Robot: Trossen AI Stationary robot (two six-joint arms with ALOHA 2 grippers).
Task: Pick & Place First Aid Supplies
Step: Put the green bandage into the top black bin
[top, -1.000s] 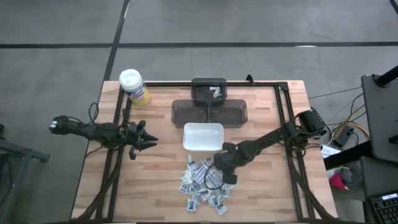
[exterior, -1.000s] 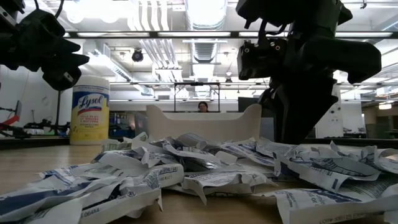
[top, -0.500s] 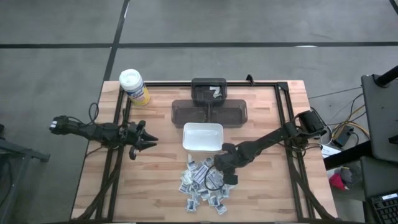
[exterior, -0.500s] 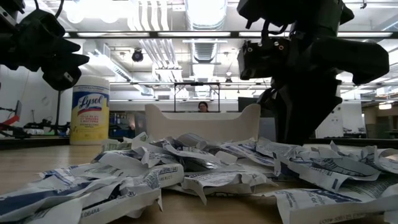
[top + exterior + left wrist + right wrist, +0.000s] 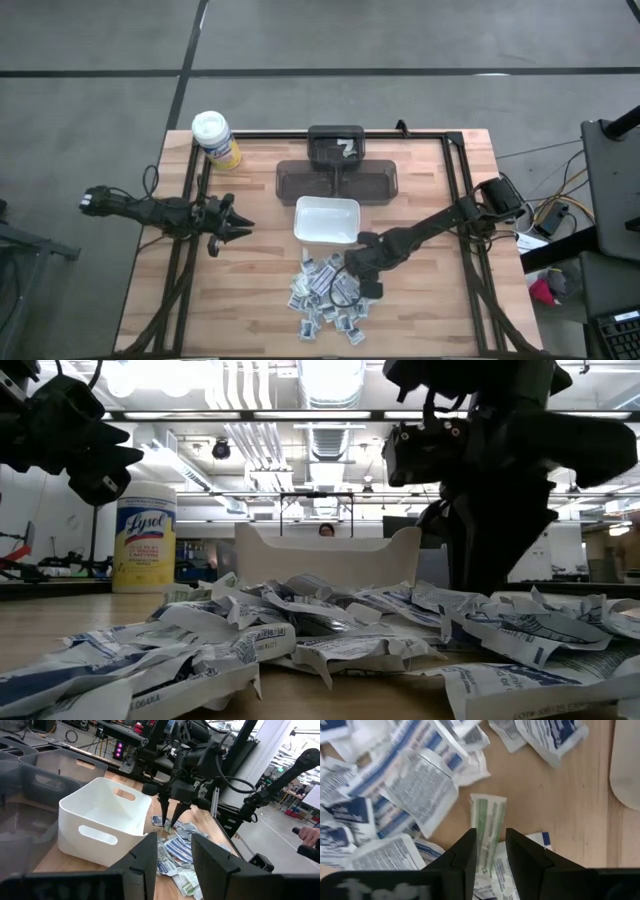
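Note:
The first aid supplies (image 5: 322, 305) lie in a loose heap of small white and blue-printed packets on the wooden table, just nearer than the white dish (image 5: 327, 208). My right gripper (image 5: 352, 284) points steeply down into the heap's right side. It is open, one finger on either side of a green-striped packet (image 5: 488, 817) that lies flat among the others. I cannot tell whether the fingers touch that packet. My left gripper (image 5: 243, 228) hovers open at the table's left, pointing level toward the dish, with nothing between its fingers (image 5: 150, 857).
A yellow canister with a white lid (image 5: 215, 138) stands at the far left corner. Three dark trays (image 5: 337, 180) sit behind the dish. Black frame rails (image 5: 190, 250) run along the table's sides. A person (image 5: 326, 531) shows far off in the room.

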